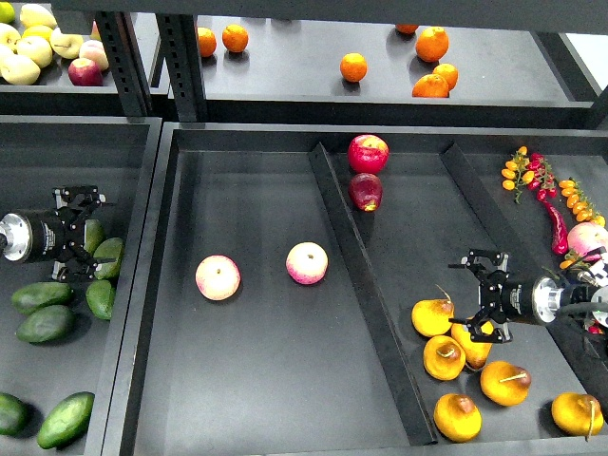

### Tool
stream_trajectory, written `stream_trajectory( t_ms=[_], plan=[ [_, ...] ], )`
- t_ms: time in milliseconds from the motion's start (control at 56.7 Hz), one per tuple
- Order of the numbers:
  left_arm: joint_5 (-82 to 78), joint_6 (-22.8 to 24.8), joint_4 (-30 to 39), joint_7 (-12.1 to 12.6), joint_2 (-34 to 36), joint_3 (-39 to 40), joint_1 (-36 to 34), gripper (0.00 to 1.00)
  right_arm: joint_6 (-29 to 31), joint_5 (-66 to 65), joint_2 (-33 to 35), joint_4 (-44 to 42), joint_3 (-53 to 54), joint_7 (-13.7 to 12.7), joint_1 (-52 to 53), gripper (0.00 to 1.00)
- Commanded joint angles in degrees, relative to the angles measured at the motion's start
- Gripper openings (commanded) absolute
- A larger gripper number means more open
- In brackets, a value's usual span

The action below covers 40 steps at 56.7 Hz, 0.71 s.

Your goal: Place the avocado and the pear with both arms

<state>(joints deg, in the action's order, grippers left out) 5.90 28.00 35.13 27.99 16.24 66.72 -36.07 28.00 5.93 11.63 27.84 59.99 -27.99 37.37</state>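
Several dark green avocados lie in the left tray. My left gripper hangs over them with its fingers spread, open, and nothing sits between the fingers. Other avocados lie close by and lower left. Several yellow-orange pears lie in the right compartment. My right gripper is open above the pile, one finger over the top of one pear, with another pear just to its left.
Two pink apples lie in the middle compartment. A slanted divider separates them from the pears. Two red apples sit at the back. Chillies and small tomatoes lie far right. Oranges are on the upper shelf.
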Motion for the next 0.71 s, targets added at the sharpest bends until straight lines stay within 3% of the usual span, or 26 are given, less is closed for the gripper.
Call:
stream_trajectory(
  t_ms=[0, 265, 423, 688],
  plan=[
    [0.1, 0.0, 1.3, 0.0, -3.9, 4.6, 1.8, 1.0, 0.0, -0.1, -4.0, -1.3, 3.7, 0.0, -1.2, 1.0],
    [0.1, 0.0, 2.0, 0.0, -10.4, 9.3, 2.1, 1.0, 0.0, 0.0, -9.3, -2.0, 9.3, 0.0, -2.7, 1.0],
    [0.1, 0.0, 2.0, 0.0, -15.4, 15.6, 2.2, 0.99, 0.0, 0.0, -11.6, -1.6, 11.5, 5.0, -2.6, 1.0],
    [0.0, 0.0, 4.3, 0.0, -16.2, 22.8, 4.2, 1.0, 0.0, 0.0, -11.6, -1.4, 21.1, 6.4, -2.5, 1.0]
  ],
)
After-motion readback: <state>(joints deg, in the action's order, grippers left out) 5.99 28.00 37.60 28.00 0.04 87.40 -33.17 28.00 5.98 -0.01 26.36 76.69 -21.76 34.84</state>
